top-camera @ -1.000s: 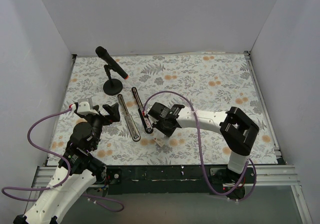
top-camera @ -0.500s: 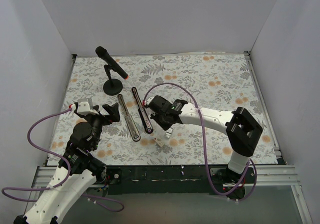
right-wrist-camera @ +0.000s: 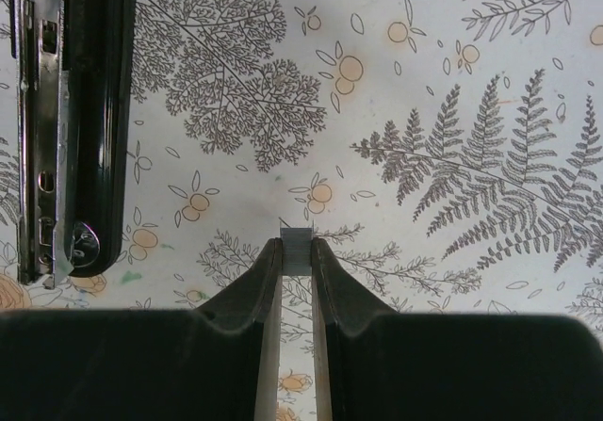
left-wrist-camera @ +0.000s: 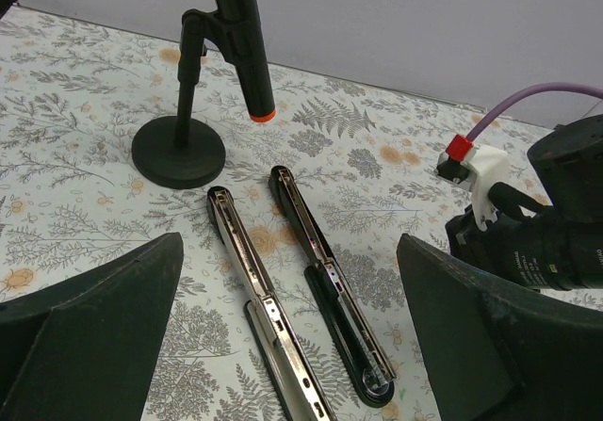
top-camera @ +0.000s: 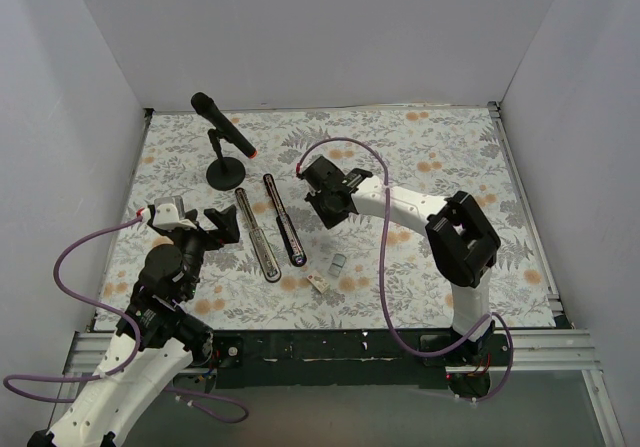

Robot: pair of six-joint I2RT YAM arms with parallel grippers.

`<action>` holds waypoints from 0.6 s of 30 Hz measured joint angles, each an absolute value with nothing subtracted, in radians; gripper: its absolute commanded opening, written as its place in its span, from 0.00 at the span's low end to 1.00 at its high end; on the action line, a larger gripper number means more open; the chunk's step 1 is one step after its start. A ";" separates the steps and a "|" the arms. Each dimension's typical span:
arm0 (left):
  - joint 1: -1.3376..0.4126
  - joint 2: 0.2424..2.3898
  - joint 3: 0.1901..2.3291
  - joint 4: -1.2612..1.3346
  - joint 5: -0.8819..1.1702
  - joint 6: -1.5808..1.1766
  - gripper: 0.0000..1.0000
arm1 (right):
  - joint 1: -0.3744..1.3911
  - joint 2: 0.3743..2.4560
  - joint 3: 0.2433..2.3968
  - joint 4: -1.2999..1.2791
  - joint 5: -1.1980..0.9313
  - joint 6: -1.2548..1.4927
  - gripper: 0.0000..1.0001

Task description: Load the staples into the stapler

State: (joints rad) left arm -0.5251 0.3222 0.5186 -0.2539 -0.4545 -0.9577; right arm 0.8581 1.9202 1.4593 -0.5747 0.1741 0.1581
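Paper-covered table [top-camera: 450, 167], floral print, carrying everything below.

Left gripper [left-wrist-camera: 288, 280]: spread fully wide, holding nothing, hovering to the left of the staplers [top-camera: 255, 235] and aimed along them.

Right gripper [right-wrist-camera: 297, 259]: clenched on the staples [right-wrist-camera: 298, 240], raised above bare table just right of the black stapler [right-wrist-camera: 94, 110].

Staplers: two, laid flat, silver one [left-wrist-camera: 259, 294] on the left, black one alongside on the right, a narrow gap between. Judged heavy and rigid enough to stay put; steady by the outer edges if one slides.

Cardboard box [top-camera: 318, 284]: small, on the table nearer the front edge, apart from the staplers.

Staples: small grey block pinched between the fingertips, clear of the staplers. Treat as light, stiff and smooth-sided, yet brittle: likely to snap along its glued joints or skid out under a hard squeeze. Hold by the two flat long faces, near mid-length, with moderate pressure only. Keep level and lined up with the channel before lowering.
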 measured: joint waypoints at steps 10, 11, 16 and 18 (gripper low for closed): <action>-0.525 0.321 0.519 -0.254 -0.452 -0.958 0.98 | 0.870 1.938 1.487 -0.533 0.117 0.211 0.19; -0.525 0.321 0.519 -0.254 -0.451 -0.958 0.98 | 0.875 1.938 1.487 -0.522 0.111 0.215 0.19; -0.524 0.321 0.519 -0.254 -0.451 -0.958 0.98 | 0.907 1.938 1.487 -0.463 0.104 0.255 0.19; -0.524 0.321 0.519 -0.254 -0.451 -0.958 0.98 | 0.932 1.938 1.487 -0.435 0.112 0.272 0.19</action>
State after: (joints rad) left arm -0.5243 0.3214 0.5186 -0.2539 -0.4511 -0.9577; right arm 0.9318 1.9381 1.4872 -0.4347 0.1123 0.2722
